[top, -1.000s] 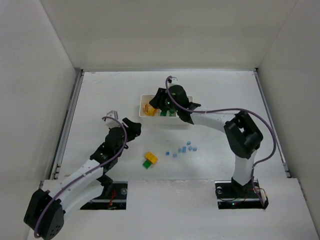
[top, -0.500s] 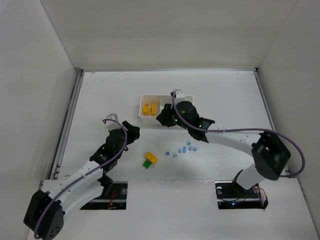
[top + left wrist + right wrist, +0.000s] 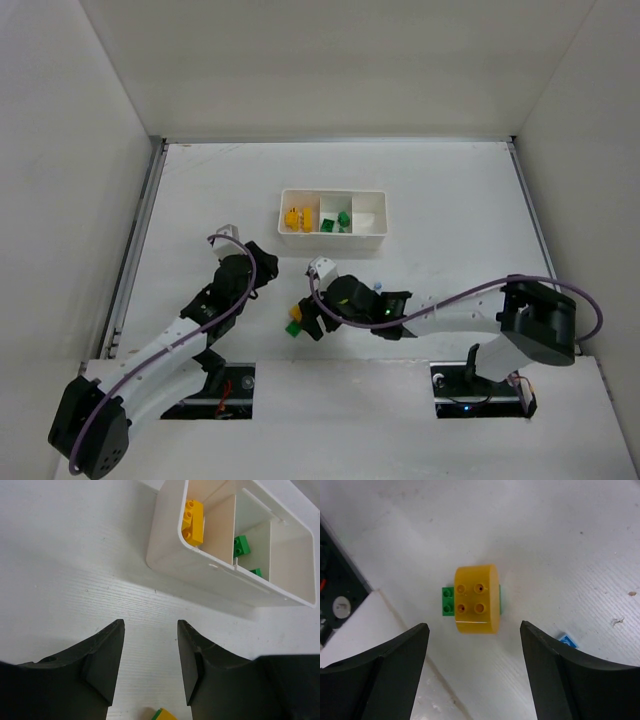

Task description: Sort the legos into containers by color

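The white tray (image 3: 333, 235) has two yellow bricks (image 3: 292, 219) in its left compartment and green bricks (image 3: 337, 222) in the middle one; the right compartment looks empty. A yellow-green pair (image 3: 296, 322) lies on the table near the front. My right gripper (image 3: 312, 318) is open right beside it; in the right wrist view the pair (image 3: 475, 600) lies just ahead of the open gripper (image 3: 474, 630). My left gripper (image 3: 258, 278) is open and empty, facing the tray (image 3: 165, 555), with the pair's corner (image 3: 164, 715) below it (image 3: 150, 625).
A light blue piece (image 3: 377, 285) shows by the right arm, and one (image 3: 567, 641) lies beside the right finger; other blue pieces are hidden under the arm. The table's front ledge and black base hardware (image 3: 330, 580) are close to the pair.
My right gripper left the tray and swung back toward the front, now at the yellow-green pair. Green bricks now show in the middle compartment. The left arm barely moved.
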Robot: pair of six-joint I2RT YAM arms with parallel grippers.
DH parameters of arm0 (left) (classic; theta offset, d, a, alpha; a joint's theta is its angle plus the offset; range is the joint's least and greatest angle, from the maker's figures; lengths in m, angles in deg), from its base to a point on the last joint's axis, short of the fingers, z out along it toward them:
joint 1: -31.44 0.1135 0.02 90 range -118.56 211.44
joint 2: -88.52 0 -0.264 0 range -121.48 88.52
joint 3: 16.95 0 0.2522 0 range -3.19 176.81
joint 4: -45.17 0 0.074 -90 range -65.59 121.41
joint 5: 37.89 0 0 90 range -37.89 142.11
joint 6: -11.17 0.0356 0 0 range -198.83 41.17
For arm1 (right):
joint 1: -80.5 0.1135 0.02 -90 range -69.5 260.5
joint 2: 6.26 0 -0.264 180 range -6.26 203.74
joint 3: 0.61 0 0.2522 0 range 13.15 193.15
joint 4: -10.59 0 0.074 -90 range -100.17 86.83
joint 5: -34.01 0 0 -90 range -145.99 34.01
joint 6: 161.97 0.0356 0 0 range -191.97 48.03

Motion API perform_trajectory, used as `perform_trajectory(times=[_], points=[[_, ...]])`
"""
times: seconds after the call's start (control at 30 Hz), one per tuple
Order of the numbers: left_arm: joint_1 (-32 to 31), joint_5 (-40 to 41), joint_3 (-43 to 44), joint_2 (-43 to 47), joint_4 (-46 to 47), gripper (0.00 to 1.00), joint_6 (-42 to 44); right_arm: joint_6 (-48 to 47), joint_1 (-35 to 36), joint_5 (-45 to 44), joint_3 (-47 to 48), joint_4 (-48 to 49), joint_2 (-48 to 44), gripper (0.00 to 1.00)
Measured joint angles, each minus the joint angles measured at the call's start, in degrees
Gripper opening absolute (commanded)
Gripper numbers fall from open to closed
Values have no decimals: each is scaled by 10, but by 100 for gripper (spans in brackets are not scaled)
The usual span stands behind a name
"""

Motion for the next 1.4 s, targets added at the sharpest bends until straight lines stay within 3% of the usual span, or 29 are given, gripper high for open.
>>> perform_trajectory(times=[0.23, 0.4, 0.47, 0.67, 1.03, 1.4], points=[[1, 0, 5, 2, -26, 43, 2, -3, 14, -12, 23, 3, 70, 68], [1, 0, 6, 9, -40, 43, 2, -3, 13, -30, 37, 6, 93, 39], [1, 0, 8, 10, -45, 43, 3, -2, 13, -39, 38, 9, 92, 36], [-10, -3, 25, 10, -46, 48, 3, 0, 0, -52, 36, 7, 62, 35], [-62, -35, 41, 1, -5, 49, -2, 23, -139, -56, 30, 21, -24, 35], [-92, -45, 41, -59, 57, 48, -9, 60, -157, -22, 30, 41, -25, 35]])
